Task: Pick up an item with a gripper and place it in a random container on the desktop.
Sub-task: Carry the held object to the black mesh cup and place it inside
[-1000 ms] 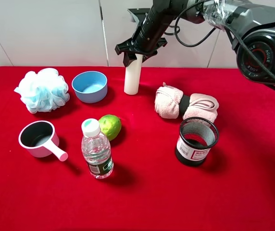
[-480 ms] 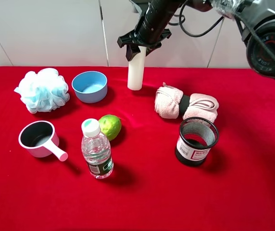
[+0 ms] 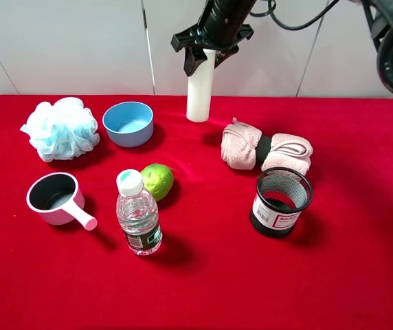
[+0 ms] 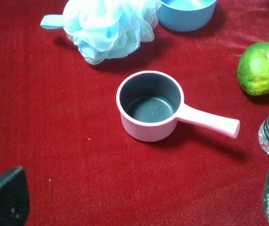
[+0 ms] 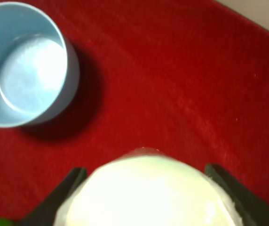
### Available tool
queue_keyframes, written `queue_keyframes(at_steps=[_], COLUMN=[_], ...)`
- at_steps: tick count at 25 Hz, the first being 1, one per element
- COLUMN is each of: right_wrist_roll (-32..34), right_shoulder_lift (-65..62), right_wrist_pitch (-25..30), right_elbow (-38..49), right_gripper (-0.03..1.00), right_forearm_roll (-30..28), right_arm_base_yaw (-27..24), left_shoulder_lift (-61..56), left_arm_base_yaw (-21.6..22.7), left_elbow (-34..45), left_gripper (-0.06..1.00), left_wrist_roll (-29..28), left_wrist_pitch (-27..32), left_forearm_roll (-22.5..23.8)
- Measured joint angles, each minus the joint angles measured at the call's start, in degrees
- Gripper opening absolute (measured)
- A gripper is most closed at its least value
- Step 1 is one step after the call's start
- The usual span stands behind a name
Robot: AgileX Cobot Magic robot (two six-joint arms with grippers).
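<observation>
White cylinder [image 3: 199,93] has risen over the last second: a moment ago its base stood on the red cloth desktop [image 3: 361,275], and now it hangs upright in the right gripper [image 3: 207,55], higher and a touch nearer the black wire-mesh cup [image 3: 281,203], though still well apart from it, beyond it and to its left in the high view. The black fingers [image 5: 61,193] are clamped on either side of the cylinder's top end, which fills the right wrist view, with the blue bowl [image 5: 28,89] below and off to one side. By my judgement the pickup is done and the carry to the mesh cup has begun; what remains is to travel over, centre above the rim and lower. A rolled pink towel [image 3: 265,151] lies just behind the cup, between it and the cylinder, so the base must stay above the roll on the way across. The cup's mouth looks only moderately wider than the cylinder, so a tilt could catch the rim or tip the cup. Well to the cup's left sit a lime [image 3: 157,181], a water bottle [image 3: 137,213], a pink handled cup [image 3: 53,198] and a pale blue bath pouf [image 3: 60,128], all off the likely path. Left gripper [image 4: 139,200] hovers spread wide and empty, facing the pink cup from a distance.
</observation>
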Motion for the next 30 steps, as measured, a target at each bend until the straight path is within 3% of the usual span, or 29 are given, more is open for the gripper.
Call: queue_keyframes(at_steps=[11,21,30], right_wrist_roll=[0.0,1.74,2.87], right_shoulder_lift=[-4.24,-10.45,-19.82], right_wrist_pitch=[5.43,5.67,5.7], right_elbow=[0.0,0.27,11.17], right_gripper=[0.38,0.38,0.38], right_forearm_roll=[-1.55,-5.9,-6.89], right_arm_base_yaw=[0.0,2.21,3.29], left_shoulder_lift=[0.0,0.0,0.0], left_arm_base_yaw=[0.0,0.0,0.0], left_elbow=[0.0,0.0,0.0], left_gripper=[0.99,0.99,0.99], left_wrist_roll=[0.0,0.0,0.0], left_wrist_pitch=[0.0,0.0,0.0], left_forearm_roll=[0.0,0.0,0.0])
